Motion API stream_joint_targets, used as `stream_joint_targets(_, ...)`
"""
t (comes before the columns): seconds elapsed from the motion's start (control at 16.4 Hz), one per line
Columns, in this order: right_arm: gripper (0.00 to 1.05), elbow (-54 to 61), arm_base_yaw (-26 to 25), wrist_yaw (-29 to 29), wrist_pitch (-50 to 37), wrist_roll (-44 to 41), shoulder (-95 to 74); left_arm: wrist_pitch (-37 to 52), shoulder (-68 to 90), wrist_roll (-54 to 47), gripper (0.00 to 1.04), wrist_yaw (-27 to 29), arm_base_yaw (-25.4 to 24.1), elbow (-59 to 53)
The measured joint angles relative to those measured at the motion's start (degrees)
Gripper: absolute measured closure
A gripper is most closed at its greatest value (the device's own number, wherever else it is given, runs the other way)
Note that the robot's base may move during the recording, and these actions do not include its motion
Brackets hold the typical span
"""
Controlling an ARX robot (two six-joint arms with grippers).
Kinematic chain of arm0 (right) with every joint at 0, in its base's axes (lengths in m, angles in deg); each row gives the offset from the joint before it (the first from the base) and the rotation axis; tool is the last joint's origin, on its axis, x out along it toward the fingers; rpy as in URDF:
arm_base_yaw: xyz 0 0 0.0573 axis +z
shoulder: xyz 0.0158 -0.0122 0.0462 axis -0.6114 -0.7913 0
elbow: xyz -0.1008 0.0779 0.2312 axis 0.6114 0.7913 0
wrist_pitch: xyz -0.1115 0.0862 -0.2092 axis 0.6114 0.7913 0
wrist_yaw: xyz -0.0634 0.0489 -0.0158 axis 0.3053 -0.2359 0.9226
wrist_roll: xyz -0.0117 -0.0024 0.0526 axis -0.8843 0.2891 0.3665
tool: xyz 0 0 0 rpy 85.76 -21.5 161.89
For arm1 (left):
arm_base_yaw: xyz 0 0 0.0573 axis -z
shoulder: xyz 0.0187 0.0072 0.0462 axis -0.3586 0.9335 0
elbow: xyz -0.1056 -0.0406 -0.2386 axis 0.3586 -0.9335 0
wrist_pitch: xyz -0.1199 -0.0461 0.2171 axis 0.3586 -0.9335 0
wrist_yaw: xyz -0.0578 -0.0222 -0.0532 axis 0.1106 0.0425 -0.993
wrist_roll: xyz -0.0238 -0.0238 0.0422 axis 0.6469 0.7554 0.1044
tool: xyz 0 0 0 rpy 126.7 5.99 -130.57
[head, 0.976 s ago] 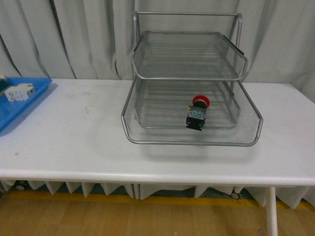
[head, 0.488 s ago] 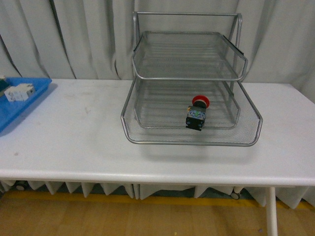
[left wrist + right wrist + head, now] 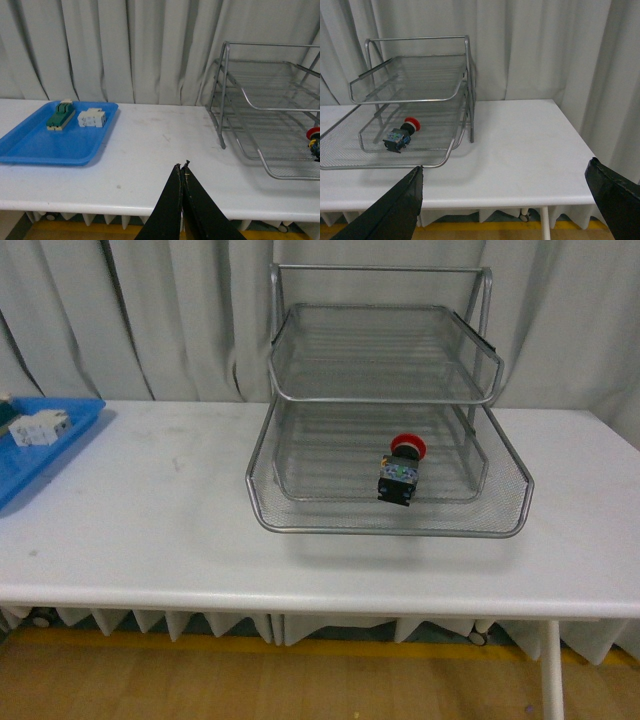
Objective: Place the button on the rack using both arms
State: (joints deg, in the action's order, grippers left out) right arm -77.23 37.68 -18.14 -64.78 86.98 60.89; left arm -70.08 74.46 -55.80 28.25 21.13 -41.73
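The button (image 3: 400,468), red cap on a black-and-blue body, lies on its side in the lowest tier of the silver wire rack (image 3: 300,525) at mid-table. The right wrist view shows the button (image 3: 401,135) in the rack (image 3: 455,95) too. The left wrist view catches the button (image 3: 314,142) only at the picture's edge, in the rack (image 3: 225,95). Neither arm shows in the front view. My left gripper (image 3: 183,167) is shut with nothing in it, held before the table's front edge. My right gripper (image 3: 505,172) is open wide and empty, off the table's front right.
A flat blue tray (image 3: 30,145) at the table's left end holds a green switch block (image 3: 60,115) and a white component (image 3: 91,118); it also shows as the blue tray (image 3: 70,435) in the front view. Grey curtains hang behind. The white table (image 3: 150,520) has a front edge near both grippers.
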Motion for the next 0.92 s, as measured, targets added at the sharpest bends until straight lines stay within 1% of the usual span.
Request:
stream_joint_targets(0.12,0.06,0.0,0.0,0.0,0.0,0.0,0.0,-10.6,-7.6,0.0,1.03,0.0,0.0,0.0)
stream_joint_targets(0.18,0.06,0.0,0.0,0.0,0.0,0.0,0.0,-9.0,-9.3,-0.1,1.03,0.0,0.0,0.0)
stream_joint_targets(0.31,0.06,0.0,0.0,0.0,0.0,0.0,0.0,-10.3,-9.3,-0.1,1.03,0.0,0.0,0.0)
stream_joint_targets(0.55,0.06,0.0,0.0,0.0,0.0,0.0,0.0,-10.0,-9.3,-0.1,1.03,0.0,0.0,0.0)
stream_joint_targets(0.61,0.06,0.0,0.0,0.0,0.0,0.0,0.0,-10.0,-9.3,-0.1,0.96,0.0,0.0,0.0)
stream_joint_targets(0.67,0.06,0.0,0.0,0.0,0.0,0.0,0.0,-10.0,-9.3,-0.1,0.84,0.0,0.0,0.0)
stream_joint_targets(0.73,0.06,0.0,0.0,0.0,0.0,0.0,0.0,-10.1,-9.3,-0.1,0.75,0.0,0.0,0.0)
stream_joint_targets(0.79,0.06,0.0,0.0,0.0,0.0,0.0,0.0,-10.1,-9.3,-0.1,0.6,0.0,0.0,0.0)
stream_joint_targets(0.92,0.06,0.0,0.0,0.0,0.0,0.0,0.0,-10.1,-9.3,-0.1,0.44,0.0,0.0,0.0)
